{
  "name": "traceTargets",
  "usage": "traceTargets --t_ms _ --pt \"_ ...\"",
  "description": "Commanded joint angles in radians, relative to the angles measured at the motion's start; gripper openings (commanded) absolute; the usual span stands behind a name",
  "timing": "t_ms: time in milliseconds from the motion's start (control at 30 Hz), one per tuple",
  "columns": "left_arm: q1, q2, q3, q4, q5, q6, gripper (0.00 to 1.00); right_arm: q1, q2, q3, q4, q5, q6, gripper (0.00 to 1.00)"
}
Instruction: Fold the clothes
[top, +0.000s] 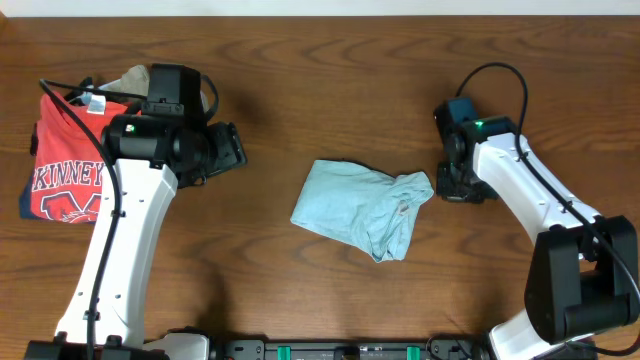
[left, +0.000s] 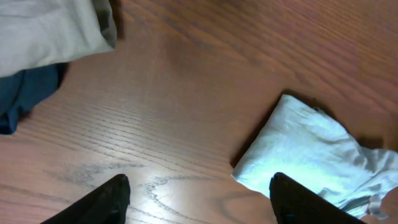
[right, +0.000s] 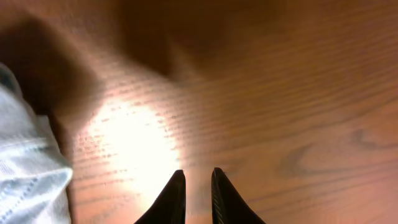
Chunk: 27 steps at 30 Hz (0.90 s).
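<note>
The pale blue-grey garment (top: 355, 205) lies bunched and partly folded on the wooden table at the centre. It also shows in the left wrist view (left: 311, 149) and at the left edge of the right wrist view (right: 25, 180). My left gripper (top: 232, 150) is open and empty, to the left of the garment, its fingers (left: 199, 180) spread over bare wood with one finger near the garment's corner. My right gripper (top: 450, 188) is just right of the garment, its fingers (right: 198, 174) shut with nothing between them, above bare wood.
A red T-shirt with white lettering (top: 65, 170) lies at the far left. An olive-tan folded garment (top: 130, 80) sits behind it, seen also in the left wrist view (left: 50, 31) above a dark blue fabric (left: 22, 96).
</note>
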Motion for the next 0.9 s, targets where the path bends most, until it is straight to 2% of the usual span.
traceTargets --t_ms 0,100,167,300,867 --pt "0.003 0.01 -0.008 -0.003 -0.003 -0.005 0.74 -0.002 -0.042 0.042 -0.002 -0.187 -0.063 0.14" --pt "0.003 0.02 -0.009 -0.002 -0.003 -0.005 0.74 0.015 -0.09 0.049 0.031 -0.52 -0.228 0.18" --pt "0.003 0.029 -0.011 -0.002 -0.002 -0.005 0.75 0.029 -0.111 0.049 0.036 -0.614 -0.269 0.22" --pt "0.003 0.045 -0.011 -0.003 -0.002 -0.005 0.75 0.076 -0.116 0.044 0.04 -0.622 -0.268 0.3" --pt "0.003 0.047 -0.013 -0.003 -0.002 -0.005 0.75 0.236 0.015 0.029 0.156 -0.628 -0.223 0.3"
